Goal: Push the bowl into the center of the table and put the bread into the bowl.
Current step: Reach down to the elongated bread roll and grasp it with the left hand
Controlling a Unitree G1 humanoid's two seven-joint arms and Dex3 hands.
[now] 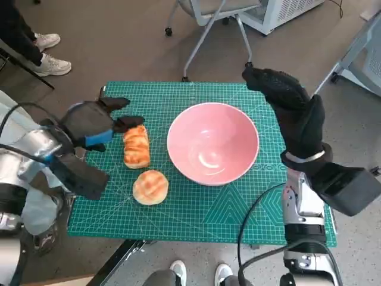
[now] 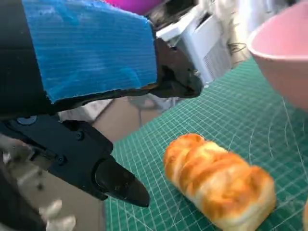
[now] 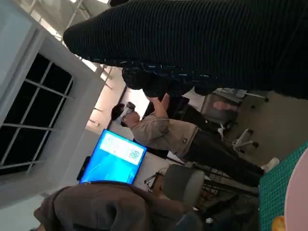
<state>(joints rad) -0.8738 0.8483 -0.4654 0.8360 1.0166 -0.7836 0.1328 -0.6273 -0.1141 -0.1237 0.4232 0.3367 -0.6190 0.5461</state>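
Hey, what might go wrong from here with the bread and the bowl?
The left hand hovers open at the long loaf, so a grip near its end may let it tip out. The round bun lies close beside the loaf and might get knocked. The right hand sits high past the pink bowl, not steadying it.

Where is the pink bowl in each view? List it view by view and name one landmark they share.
Head view: the pink bowl sits near the middle of the green mat, right of the long bread.
Left wrist view: only part of the bowl shows at the picture's edge, beyond the long bread.
Right wrist view: a thin pink sliver at the corner.
Shared landmark: the green mat, visible in all three.
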